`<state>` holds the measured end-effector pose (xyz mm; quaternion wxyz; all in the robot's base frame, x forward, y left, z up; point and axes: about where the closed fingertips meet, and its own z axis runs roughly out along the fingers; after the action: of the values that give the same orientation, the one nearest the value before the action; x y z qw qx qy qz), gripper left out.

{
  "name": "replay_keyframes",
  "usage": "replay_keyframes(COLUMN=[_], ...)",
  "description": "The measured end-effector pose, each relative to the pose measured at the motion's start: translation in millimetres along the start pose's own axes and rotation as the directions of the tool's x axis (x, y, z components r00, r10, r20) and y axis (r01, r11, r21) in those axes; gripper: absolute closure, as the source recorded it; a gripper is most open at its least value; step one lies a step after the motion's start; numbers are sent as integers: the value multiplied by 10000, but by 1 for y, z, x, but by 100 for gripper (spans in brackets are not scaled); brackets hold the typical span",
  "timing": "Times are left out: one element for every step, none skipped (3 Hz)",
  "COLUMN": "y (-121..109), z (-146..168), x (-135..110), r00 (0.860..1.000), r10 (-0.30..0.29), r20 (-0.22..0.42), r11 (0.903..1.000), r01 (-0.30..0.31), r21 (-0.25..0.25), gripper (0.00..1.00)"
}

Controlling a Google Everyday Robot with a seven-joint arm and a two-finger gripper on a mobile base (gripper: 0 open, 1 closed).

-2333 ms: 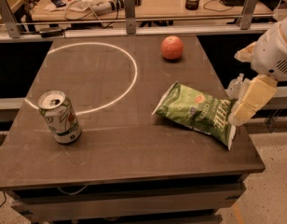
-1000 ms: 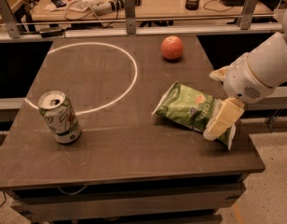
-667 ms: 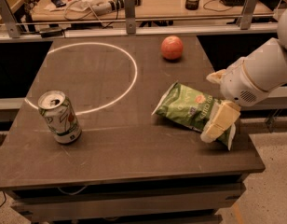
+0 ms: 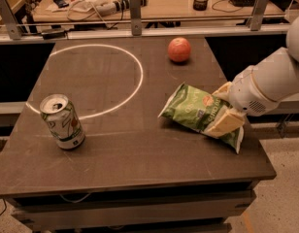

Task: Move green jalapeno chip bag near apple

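The green jalapeno chip bag (image 4: 192, 108) lies flat on the right part of the dark table (image 4: 140, 164), its long side running toward the front right. The reddish-orange apple (image 4: 179, 49) sits at the far right of the table, well behind the bag and apart from it. My gripper (image 4: 223, 106) has come in from the right and is down at the bag's right half. It is open, with one cream finger (image 4: 226, 123) lying over the bag's front side and the other at its far side. The bag rests on the table.
A white-and-green soda can (image 4: 62, 122) stands upright at the front left. A white circle (image 4: 140, 76) is painted on the far left of the tabletop. Behind the table runs a rail with metal posts (image 4: 135, 11) and a cluttered desk.
My gripper has moved down and left from beside the bag's right end onto the bag, now straddling its right half. The bag, apple and can have not moved.
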<state>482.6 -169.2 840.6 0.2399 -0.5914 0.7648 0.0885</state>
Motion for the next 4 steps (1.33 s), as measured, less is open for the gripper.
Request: replay_keyframes(y=[1,-14,-49,-79], z=[-5,-29,-66,-91], x=[3,12,35,48], r00=[9999,9905,9602,9217], r10=[156,1215,2413,2817], r20=[23,641,1407,2668], r11=[9998,9859,9265,8589], r01=[-157,-1279,-2711,-3662], r21=[139,1076,2611,3580], gripper=[64,87,100,100])
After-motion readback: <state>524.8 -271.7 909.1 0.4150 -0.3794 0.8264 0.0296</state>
